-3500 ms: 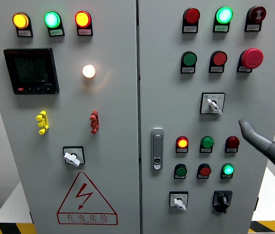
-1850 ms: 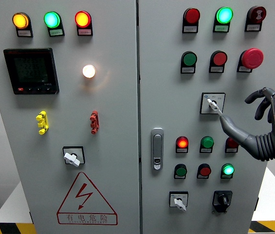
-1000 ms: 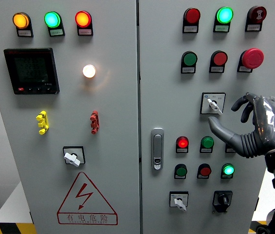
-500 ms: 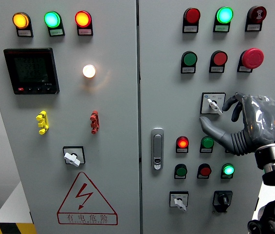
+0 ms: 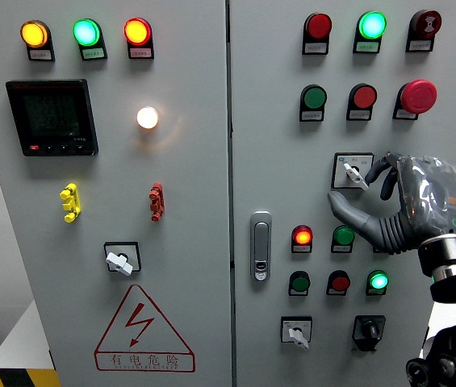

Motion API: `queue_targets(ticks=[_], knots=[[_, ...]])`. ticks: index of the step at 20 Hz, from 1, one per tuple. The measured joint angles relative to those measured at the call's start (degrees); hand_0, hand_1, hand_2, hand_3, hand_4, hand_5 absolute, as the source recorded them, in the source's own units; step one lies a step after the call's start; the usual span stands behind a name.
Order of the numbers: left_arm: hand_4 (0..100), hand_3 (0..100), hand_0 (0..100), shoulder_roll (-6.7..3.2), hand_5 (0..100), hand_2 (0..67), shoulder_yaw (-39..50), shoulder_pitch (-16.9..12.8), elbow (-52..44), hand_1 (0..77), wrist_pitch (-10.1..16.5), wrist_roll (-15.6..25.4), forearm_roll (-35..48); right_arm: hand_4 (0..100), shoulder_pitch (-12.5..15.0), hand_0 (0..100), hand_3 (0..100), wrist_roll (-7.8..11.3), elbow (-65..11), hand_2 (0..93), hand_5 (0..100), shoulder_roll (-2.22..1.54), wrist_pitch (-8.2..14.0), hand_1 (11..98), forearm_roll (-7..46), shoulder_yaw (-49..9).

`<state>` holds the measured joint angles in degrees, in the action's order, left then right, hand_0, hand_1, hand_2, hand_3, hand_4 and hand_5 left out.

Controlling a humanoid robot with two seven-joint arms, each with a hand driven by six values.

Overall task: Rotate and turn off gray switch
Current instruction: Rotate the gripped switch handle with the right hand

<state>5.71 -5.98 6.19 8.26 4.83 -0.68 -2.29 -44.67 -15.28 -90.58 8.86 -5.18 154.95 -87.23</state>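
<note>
The right hand (image 5: 389, 201), fingers spread and holding nothing, is hovering just beside the small gray rotary switch (image 5: 353, 172), seemingly approaching; next it needs to pinch and twist the knob.

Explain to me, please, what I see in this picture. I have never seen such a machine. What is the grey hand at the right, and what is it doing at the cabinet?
The picture comes from a camera on a humanoid robot's head, looking straight at a grey electrical cabinet with two doors. The doors carry lamps, push buttons, a dark display, a red emergency button and several rotary switches.

The grey thing is the right robot hand; its arm comes in from the lower right. Its thumb and fingers are spread around the gray switch, a small knob on a square plate. The fingertips are right at the knob, but a firm grip cannot be seen yet, so it holds nothing. The left hand is out of view.
</note>
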Motion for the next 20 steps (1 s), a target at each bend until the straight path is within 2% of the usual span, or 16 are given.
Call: queue_targets(ticks=[8,9,14,20], knots=[[12,22,34,0.01,12,12.3,0.0,0.0,0.0,0.0,0.0,0.1,0.0,92,-0.3,0,80,-0.23,0.2,62.9,94,0.01,-0.1,31.8,0.1,0.4],[12,22,34,0.01,12,12.3,0.0,0.0,0.0,0.0,0.0,0.1,0.0,92,-0.3,5,80,-0.50,0.2,63.5,94,0.01,-0.1,31.4,0.1,0.5],[12,22,34,0.01,12,12.2,0.0,0.0,0.0,0.0,0.0,0.1,0.0,92,-0.4,17,81,-0.97,0.0,64.2,94,0.01,-0.1,30.3,0.1,1.0],[12,22,34,0.01,12,12.3,0.0,0.0,0.0,0.0,0.0,0.1,0.1,92,-0.8,20,81,-1.42,0.0,65.1,94,0.01,-0.5,29.5,0.2,1.3]])
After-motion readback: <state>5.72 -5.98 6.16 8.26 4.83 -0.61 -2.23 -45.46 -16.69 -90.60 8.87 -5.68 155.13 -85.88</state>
